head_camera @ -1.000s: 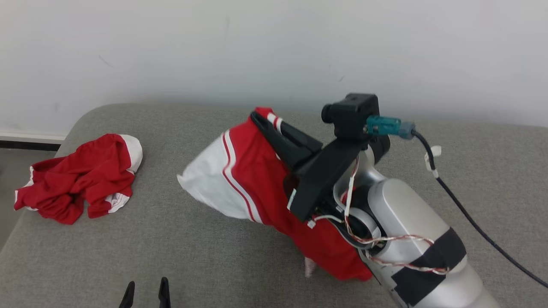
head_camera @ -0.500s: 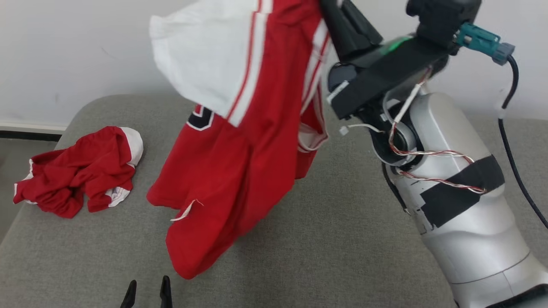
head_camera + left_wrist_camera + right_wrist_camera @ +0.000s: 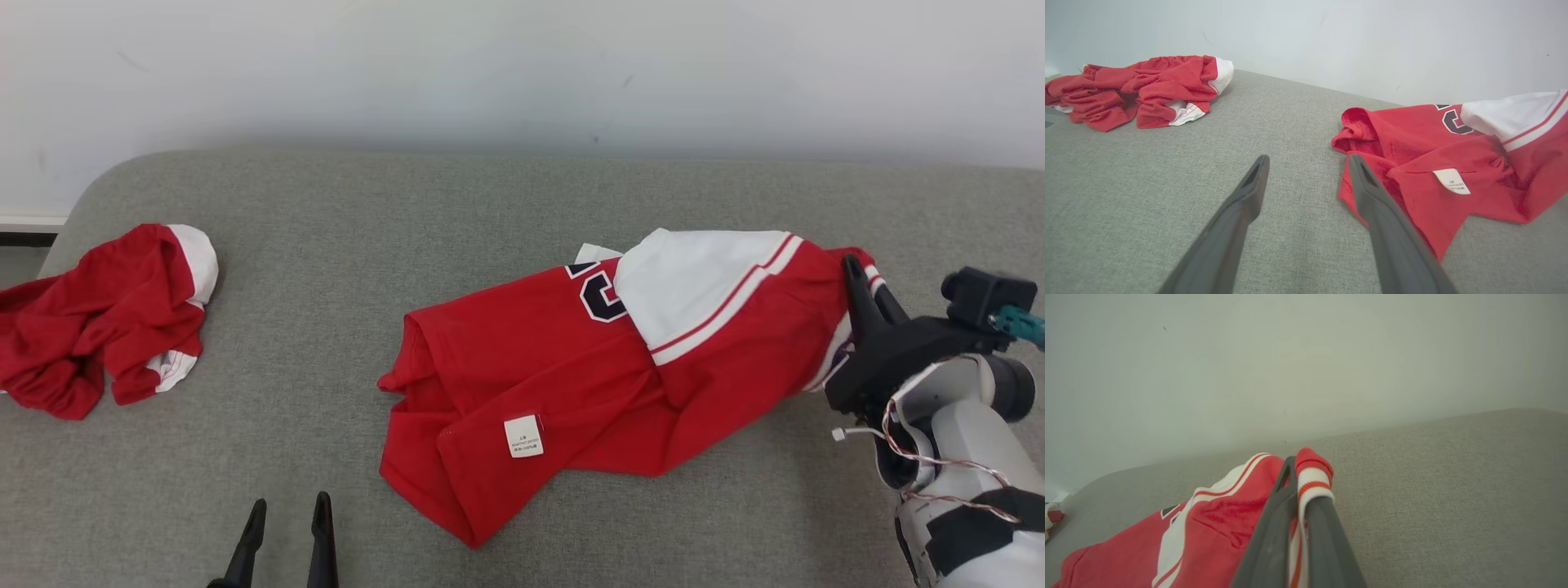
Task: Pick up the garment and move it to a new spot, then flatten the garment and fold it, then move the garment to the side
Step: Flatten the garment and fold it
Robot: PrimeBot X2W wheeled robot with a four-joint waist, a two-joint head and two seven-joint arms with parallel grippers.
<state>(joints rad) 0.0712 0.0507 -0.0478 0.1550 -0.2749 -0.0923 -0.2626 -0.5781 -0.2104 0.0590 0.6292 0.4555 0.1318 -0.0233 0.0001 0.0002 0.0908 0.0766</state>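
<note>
Lowered from mid-air, the garment [image 3: 555, 384] lay rumpled on the grey cushion [image 3: 326, 310], well right of a crumpled red heap [image 3: 106, 318]. The left gripper [image 3: 291, 500] waited near its hem, fingers spread and empty. The right gripper [image 3: 854, 273] still pinched the striped trim. Relocation looked done; flattening remained.

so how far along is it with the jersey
Done, it seems: the jersey lies across the grey cushion, apart from the crumpled red garment at the left. In hand: the right gripper is shut on its striped trim; the left gripper hangs open near the hem. Left: it is bunched and partly doubled over, so flattening, folding and moving it aside remain.
</note>
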